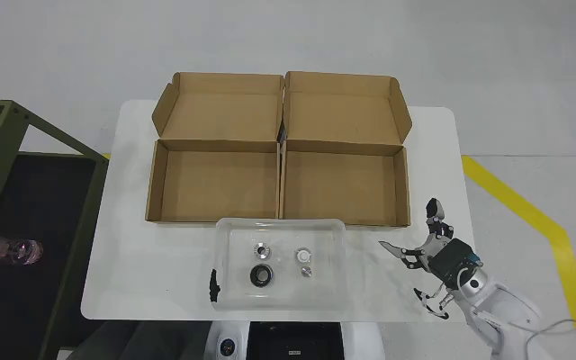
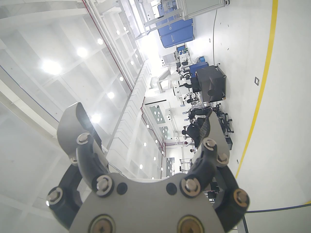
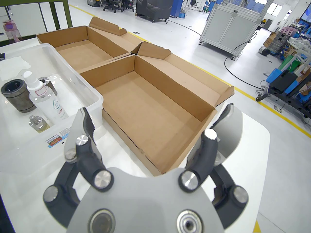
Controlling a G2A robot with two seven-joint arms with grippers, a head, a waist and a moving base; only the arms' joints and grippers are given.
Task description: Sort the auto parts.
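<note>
A clear plastic bin at the table's front holds a dark cylindrical bearing, a small white spray bottle and two small silver parts. From above they show as the bearing, the bottle and both silver parts. My right gripper is open and empty, to the right of the bin near the table's front right corner, facing the boxes. My left gripper is open and empty, pointing across the room, tilted slightly up.
Two open cardboard boxes stand side by side behind the bin, the left box and the right box, lids folded back. A green cart stands left of the table. A dark piece juts at the bin's front left corner.
</note>
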